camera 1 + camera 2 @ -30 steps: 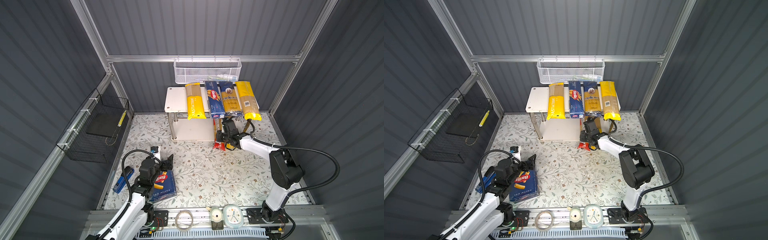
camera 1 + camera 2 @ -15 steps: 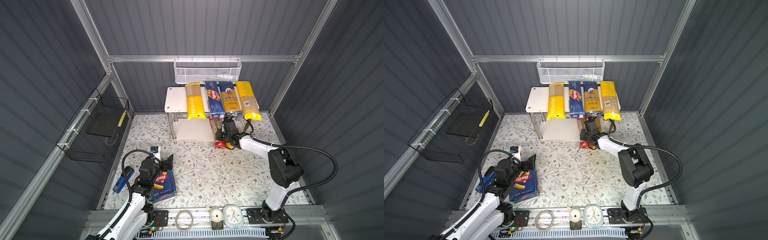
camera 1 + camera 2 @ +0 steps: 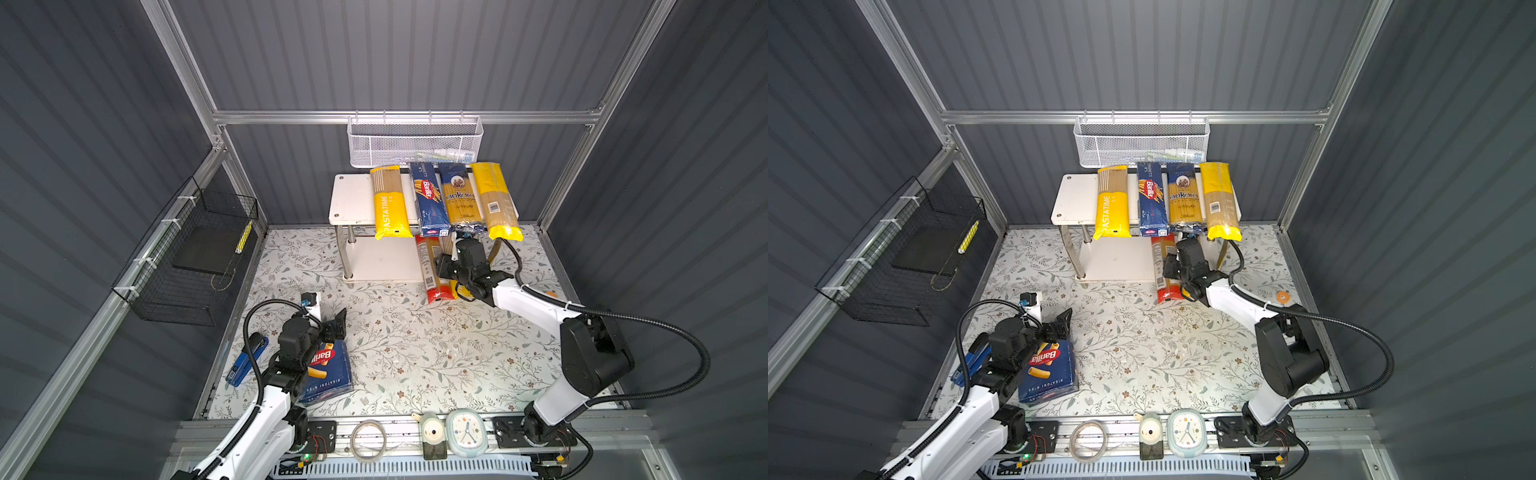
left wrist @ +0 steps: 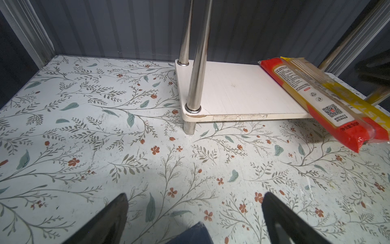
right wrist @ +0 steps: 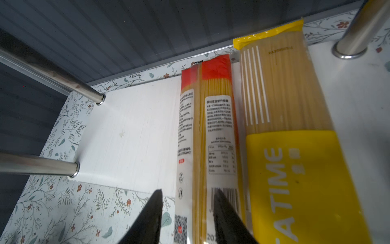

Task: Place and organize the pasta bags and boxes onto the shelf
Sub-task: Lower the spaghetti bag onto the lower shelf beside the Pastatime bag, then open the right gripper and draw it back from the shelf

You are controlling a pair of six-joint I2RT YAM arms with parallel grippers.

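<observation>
Right end effector [image 5: 187,191] near shelf [image 5: 126,131], floral tabletop [image 5: 63,211]

Dark grey ribbed walls [image 3: 415,54] framed in aluminium rails [image 3: 395,117] enclose a floral-patterned surface [image 3: 415,353]. A white mesh basket [image 3: 415,143] hangs upper centre; a black wire basket [image 3: 187,266] hangs at left.
</observation>
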